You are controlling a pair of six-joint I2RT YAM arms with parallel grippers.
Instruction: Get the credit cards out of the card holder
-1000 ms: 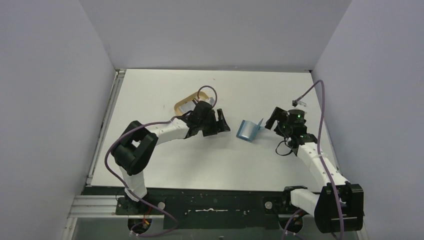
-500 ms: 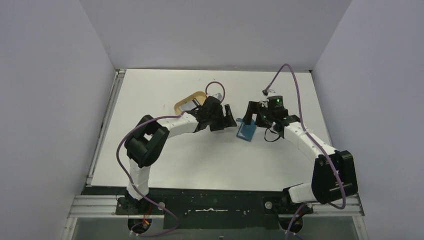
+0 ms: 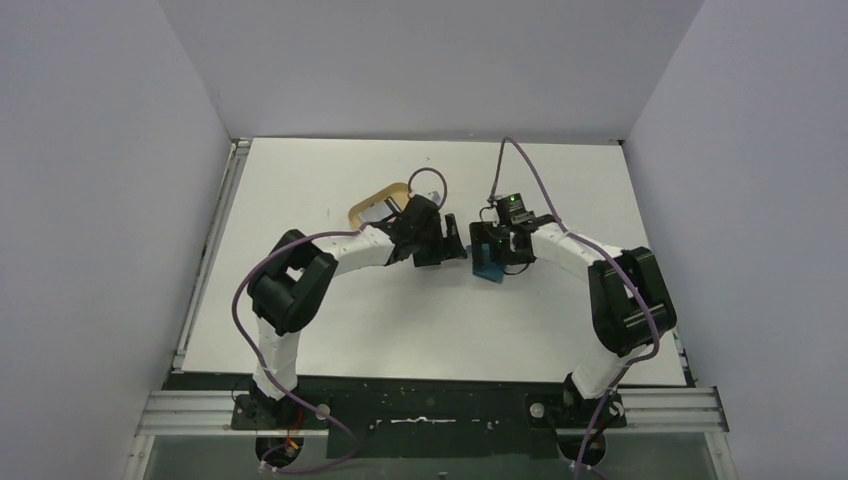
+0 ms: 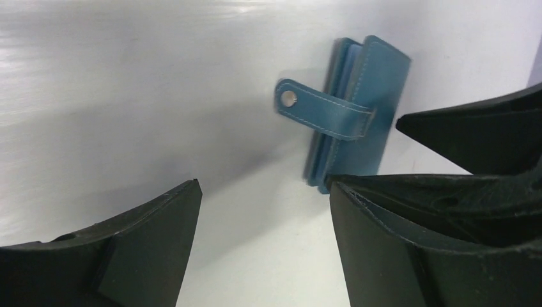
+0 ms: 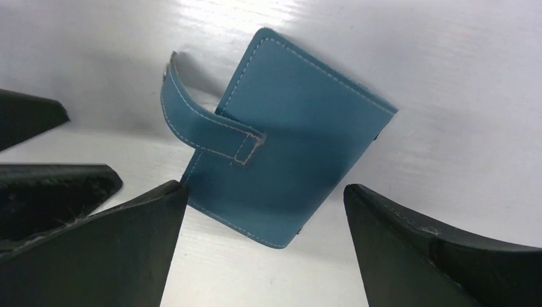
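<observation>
The teal card holder (image 3: 491,266) lies folded on the white table between my two grippers. Its snap tab (image 4: 288,98) sticks out loose, unfastened. In the left wrist view the card holder (image 4: 359,102) lies just beyond my right fingertip. My left gripper (image 4: 263,185) is open and empty, also in the top view (image 3: 453,240). My right gripper (image 5: 265,188) is open and straddles the near end of the card holder (image 5: 287,153) without gripping it; in the top view it (image 3: 487,246) hangs right above it. No credit cards show at the card holder.
A tan oval tray (image 3: 364,206) stands behind my left wrist, with something pale in it, partly hidden by the arm. Grey walls close in the table at the back and both sides. Purple cables loop above both wrists.
My right arm has swung left from the table's right side to above the card holder. The card holder went from standing open to folded. My left gripper shifted slightly right.
</observation>
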